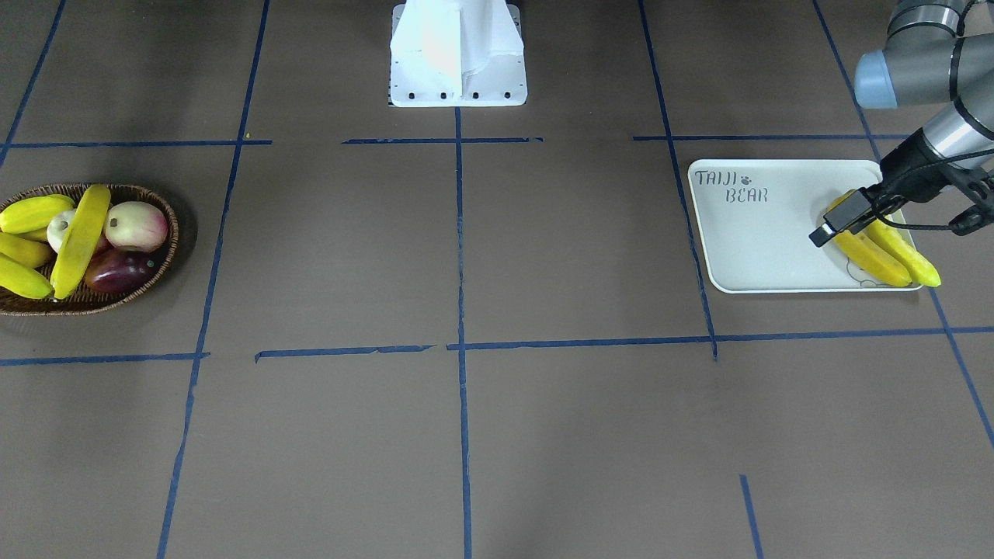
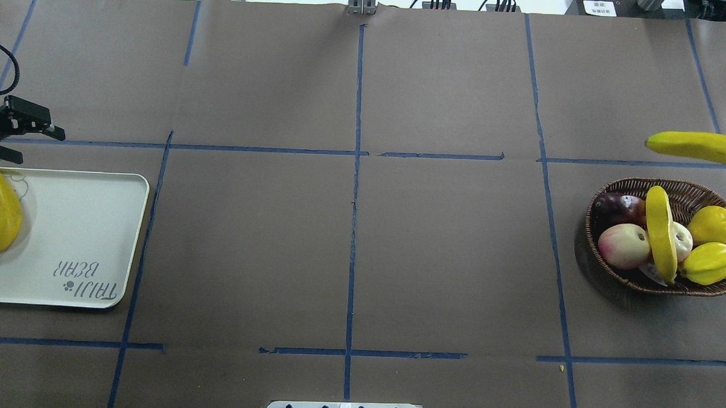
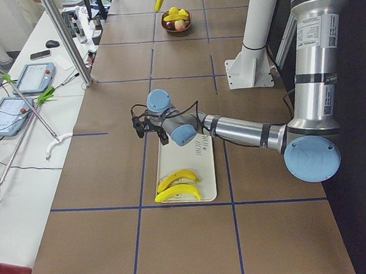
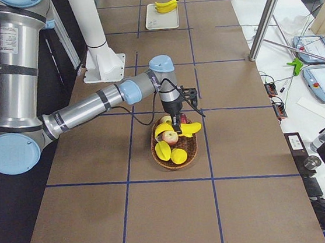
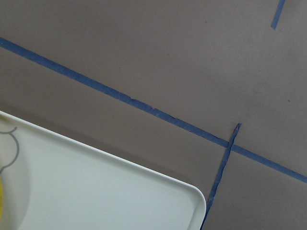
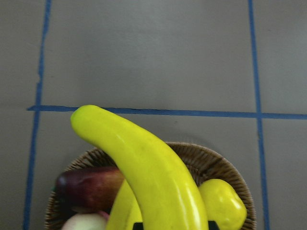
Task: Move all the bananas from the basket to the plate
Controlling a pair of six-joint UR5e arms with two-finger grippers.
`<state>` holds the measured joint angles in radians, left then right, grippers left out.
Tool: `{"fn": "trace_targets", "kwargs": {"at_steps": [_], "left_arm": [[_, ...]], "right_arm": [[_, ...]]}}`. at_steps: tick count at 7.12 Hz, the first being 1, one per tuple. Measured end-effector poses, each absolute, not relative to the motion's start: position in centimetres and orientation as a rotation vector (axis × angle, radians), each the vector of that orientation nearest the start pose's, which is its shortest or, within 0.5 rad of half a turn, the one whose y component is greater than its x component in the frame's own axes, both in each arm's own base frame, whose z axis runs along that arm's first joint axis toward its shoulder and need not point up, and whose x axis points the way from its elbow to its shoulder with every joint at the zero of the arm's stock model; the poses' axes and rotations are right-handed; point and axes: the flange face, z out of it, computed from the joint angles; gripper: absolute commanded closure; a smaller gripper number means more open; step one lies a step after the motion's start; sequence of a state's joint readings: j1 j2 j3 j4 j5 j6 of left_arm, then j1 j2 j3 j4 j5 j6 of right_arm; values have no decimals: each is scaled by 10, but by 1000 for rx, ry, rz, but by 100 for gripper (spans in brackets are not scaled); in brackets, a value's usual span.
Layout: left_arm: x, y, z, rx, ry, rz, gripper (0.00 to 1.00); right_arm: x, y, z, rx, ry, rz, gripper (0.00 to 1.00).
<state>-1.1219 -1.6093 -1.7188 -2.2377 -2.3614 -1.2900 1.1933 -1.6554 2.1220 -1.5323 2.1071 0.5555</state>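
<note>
**benchrat:** What does the rig look like up close?

**ur_fan:** Standard stuff. The left arm (image 3: 237, 131) and right arm (image 4: 85, 110) are brushed silver tubes with fat round joints, each closed by a pale blue cap (image 3: 312, 159). There's a white printed label (image 3: 318, 30) on the upper tube.

**benchrat:** And the mount?

**ur_fan:** It's a white pedestal (image 3: 259, 15) on a white base plate (image 1: 458, 81), with dark screws (image 1: 443, 96) along the edge. The left gripper (image 2: 42, 147) is all black, with a thin black cable (image 1: 924, 227) looping off it.

Lighting bright, even, from overhead; soft shadow on the table (image 2: 446, 243) hugging the basket (image 2: 632, 284) beneath the right gripper (image 4: 177, 120); glossy sheen on the banana (image 6: 158, 182) it clasps, slightly soft so close up; white pedestal (image 1: 458, 62), well apart from the left gripper (image 2: 42, 147), blown out to featureless glare.
</note>
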Motion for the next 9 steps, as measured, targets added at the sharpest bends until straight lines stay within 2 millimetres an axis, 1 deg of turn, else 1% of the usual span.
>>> {"fn": "trace_targets", "kwargs": {"at_steps": [1, 2, 4, 5, 6, 7, 8, 9], "left_arm": [[177, -505, 465, -43, 1124, -435, 0], [191, -512, 439, -54, 1155, -451, 0], [243, -515, 380, -150, 1216, -502, 0], [266, -515, 352, -216, 1239, -547, 0], [284, -518, 326, -278, 1246, -596, 0], [299, -523, 296, -338, 1239, -650, 0], [311, -530, 264, -392, 1234, -706, 0], [320, -534, 234, -437, 1241, -753, 0]], "right_arm": [[-103, -454, 413, 222, -744, -4, 100], [-122, -462, 386, 241, -797, -50, 100], [-169, -469, 339, 272, -870, -130, 100], [-200, -473, 317, 295, -899, -167, 100], [-237, -475, 300, 325, -929, -176, 100], [-275, -467, 288, 363, -964, -151, 100], [-308, -453, 276, 398, -1007, -113, 100], [-334, -442, 262, 420, -1043, -84, 100]]}}
